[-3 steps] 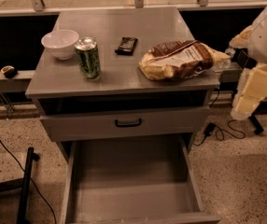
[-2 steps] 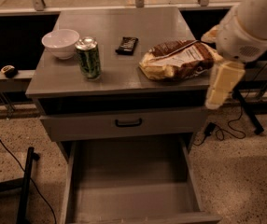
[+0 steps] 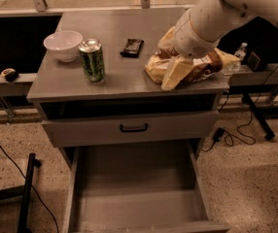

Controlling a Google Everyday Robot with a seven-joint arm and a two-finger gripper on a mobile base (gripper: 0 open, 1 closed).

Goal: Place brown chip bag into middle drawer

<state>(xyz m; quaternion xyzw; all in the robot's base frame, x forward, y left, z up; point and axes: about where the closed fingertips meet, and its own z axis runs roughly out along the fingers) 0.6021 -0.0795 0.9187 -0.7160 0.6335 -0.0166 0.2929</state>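
Observation:
The brown chip bag [image 3: 154,68] lies on the right part of the grey cabinet top [image 3: 114,79], largely covered by my arm. My gripper [image 3: 173,76] reaches in from the upper right and hangs over the bag's front left part, at or just above it. The white arm [image 3: 207,18] hides the bag's middle. The middle drawer [image 3: 134,188] is pulled out wide below, with a bare grey floor and low side walls, and nothing in it.
On the cabinet top stand a white bowl [image 3: 62,43], a green can [image 3: 92,60] and a small dark candy bar [image 3: 131,47]. A shut grey drawer front with a black handle [image 3: 133,127] sits above the open drawer. Cables [image 3: 236,135] and a black stand [image 3: 25,198] lie on the floor.
My arm has swung left from beside the cabinet's right edge to over the chip bag. The bag, can, bowl and drawer have not moved.

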